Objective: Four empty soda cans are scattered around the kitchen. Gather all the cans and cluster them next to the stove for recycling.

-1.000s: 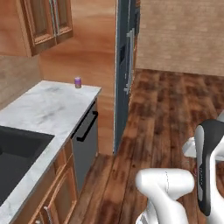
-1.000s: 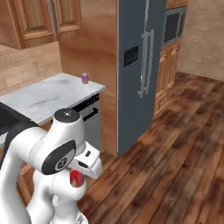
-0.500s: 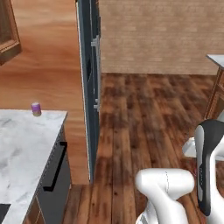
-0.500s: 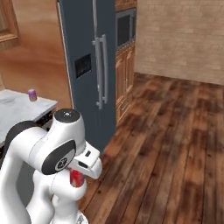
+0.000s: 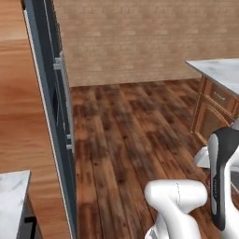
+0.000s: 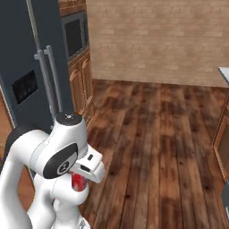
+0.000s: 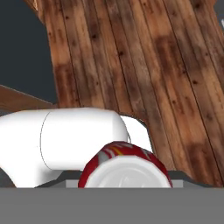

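Note:
My gripper (image 6: 82, 180) is tucked in close to the arm's own body, low over the floor, and is shut on a red soda can (image 6: 78, 183). In the hand view the red soda can (image 7: 124, 166) sits right at the bottom with its silver end facing the camera and red-and-white sides around it. The fingers are visible on either side of the can. The stove is out of view.
A tall dark fridge (image 5: 49, 116) (image 6: 31, 67) stands close on the left, with wooden cabinets and a built-in oven (image 6: 74, 33) beyond it. Open wood floor (image 5: 130, 126) runs to the brick wall. A marble island corner (image 5: 219, 72) is at the right, a counter corner (image 5: 9, 196) at lower left.
The base has turned, so the whole scene slid left: the counter with the purple can left the pictures and the island corner came in. The red can stays gripped.

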Robot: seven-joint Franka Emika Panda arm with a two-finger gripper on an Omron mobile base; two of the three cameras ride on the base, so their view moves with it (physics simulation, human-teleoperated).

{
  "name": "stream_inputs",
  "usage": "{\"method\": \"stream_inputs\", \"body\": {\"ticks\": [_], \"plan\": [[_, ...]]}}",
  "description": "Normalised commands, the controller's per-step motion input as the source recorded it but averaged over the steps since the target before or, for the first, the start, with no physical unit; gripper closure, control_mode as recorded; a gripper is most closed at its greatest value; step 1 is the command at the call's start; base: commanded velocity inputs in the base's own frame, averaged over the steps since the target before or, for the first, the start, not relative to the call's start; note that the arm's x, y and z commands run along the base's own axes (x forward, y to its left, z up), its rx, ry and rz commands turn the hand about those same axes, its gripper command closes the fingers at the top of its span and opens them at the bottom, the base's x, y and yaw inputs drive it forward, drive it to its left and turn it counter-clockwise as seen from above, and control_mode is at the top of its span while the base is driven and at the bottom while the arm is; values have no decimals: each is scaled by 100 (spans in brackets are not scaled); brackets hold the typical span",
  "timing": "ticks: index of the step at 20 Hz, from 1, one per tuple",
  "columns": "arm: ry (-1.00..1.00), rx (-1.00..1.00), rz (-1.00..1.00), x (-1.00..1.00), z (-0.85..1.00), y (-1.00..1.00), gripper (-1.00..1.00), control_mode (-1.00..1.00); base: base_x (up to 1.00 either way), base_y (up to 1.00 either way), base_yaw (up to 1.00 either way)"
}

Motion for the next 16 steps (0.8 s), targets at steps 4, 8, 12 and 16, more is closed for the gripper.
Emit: {"method": "stream_inputs", "body": {"ticks": [4,8,12,16], "plan": [[0,0,0,0,0,0,100,100,97,25,-39],[0,0,0,0,0,0,100,100,81,32,-41],[0,0,0,0,0,0,100,100,67,33,-41],[0,0,0,0,0,0,100,100,51,32,-39]]}}
